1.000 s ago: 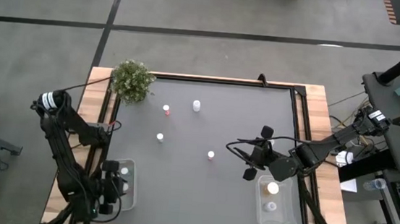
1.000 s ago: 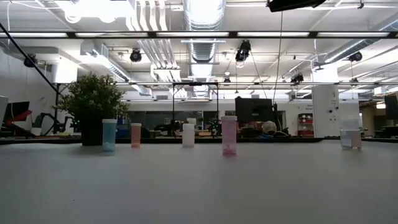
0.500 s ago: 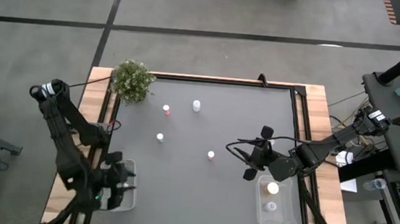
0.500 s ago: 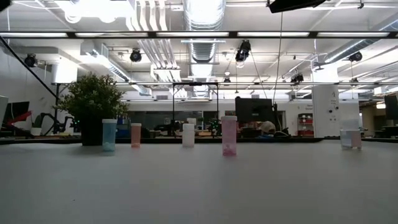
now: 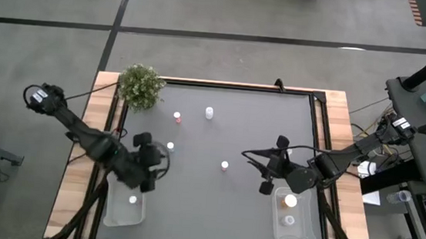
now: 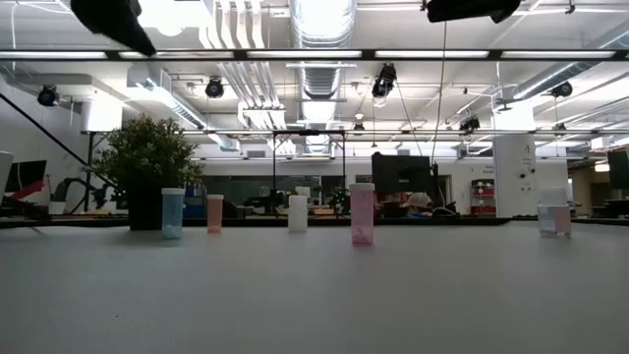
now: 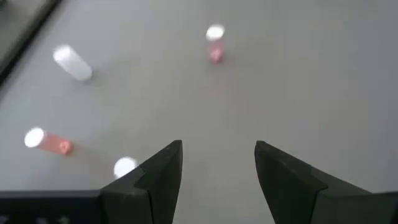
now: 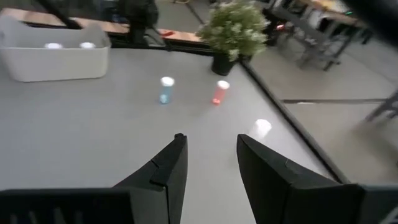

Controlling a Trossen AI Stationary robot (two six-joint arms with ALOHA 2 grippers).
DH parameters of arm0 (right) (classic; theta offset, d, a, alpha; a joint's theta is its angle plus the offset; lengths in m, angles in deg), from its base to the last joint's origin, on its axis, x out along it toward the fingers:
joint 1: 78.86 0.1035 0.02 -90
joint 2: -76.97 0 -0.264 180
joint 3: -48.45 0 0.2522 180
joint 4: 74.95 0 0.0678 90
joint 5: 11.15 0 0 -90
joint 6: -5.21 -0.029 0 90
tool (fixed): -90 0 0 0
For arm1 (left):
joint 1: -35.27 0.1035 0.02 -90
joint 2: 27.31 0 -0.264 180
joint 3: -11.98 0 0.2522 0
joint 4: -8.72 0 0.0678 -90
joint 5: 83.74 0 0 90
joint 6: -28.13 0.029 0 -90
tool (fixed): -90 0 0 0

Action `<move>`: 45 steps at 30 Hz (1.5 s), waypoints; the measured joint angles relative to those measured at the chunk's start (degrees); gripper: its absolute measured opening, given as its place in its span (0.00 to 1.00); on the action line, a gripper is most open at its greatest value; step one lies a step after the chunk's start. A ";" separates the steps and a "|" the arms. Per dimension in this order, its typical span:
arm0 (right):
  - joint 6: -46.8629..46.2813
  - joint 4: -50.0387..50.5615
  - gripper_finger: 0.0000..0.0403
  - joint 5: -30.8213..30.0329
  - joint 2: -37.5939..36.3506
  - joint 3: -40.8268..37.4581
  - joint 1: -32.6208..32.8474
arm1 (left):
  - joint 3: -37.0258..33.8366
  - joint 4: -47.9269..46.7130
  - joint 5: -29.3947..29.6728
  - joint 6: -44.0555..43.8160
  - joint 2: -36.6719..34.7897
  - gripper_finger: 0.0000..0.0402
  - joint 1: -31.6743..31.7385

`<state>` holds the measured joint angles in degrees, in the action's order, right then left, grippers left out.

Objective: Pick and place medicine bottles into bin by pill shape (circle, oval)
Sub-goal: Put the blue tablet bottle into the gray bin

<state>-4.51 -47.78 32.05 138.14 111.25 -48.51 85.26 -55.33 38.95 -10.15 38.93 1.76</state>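
Five medicine bottles with white caps stand upright on the dark table: one (image 5: 209,113) and a pinkish one (image 5: 177,117) toward the far edge, one (image 5: 170,146) left of centre, one (image 5: 224,165) at the middle, a clear one at the right by my right gripper. In the low view they stand in a row, blue (image 6: 172,213), pinkish (image 6: 214,212), white (image 6: 297,213), pink (image 6: 362,213), clear. My left gripper (image 5: 156,166) hangs open above the table just near of the left-of-centre bottle, nothing between its fingers (image 7: 158,171). My right gripper (image 5: 259,171) hangs open right of the middle bottle, also empty (image 8: 208,140).
A clear bin (image 5: 124,205) at the near left holds two bottles (image 5: 132,200). A second bin (image 5: 295,216) at the near right holds two bottles (image 5: 289,200). A green potted plant (image 5: 140,86) stands at the far left corner. A raised black rim (image 5: 223,86) edges the table.
My left gripper has risen from over the near-left bin and swung toward the table's middle and far side, turning as it went; it stays open and empty. Most of the bin with one of its bottles now shows uncovered. The bottles on the table have not moved.
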 joint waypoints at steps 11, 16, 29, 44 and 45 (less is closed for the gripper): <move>0.90 3.39 0.32 0.74 0.04 -0.20 0.00 | -7.94 0.96 -11.76 13.57 -1.03 0.45 16.89; 3.95 3.40 0.32 0.72 0.09 -0.65 0.00 | -12.80 9.61 -18.67 21.08 -0.71 0.45 24.39; 5.95 3.42 0.32 0.45 0.09 -2.75 -0.02 | -16.69 14.00 -26.15 26.50 2.83 0.46 34.04; 6.53 3.41 0.32 0.24 0.09 -3.37 -0.02 | -18.70 15.77 -23.62 26.87 4.84 0.50 34.32; 6.53 3.41 0.32 0.24 0.09 -3.37 -0.02 | -18.70 15.77 -23.61 27.00 5.16 0.50 34.32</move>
<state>2.01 -44.38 32.29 138.22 107.88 -48.53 66.56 -39.56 15.34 16.85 44.09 36.08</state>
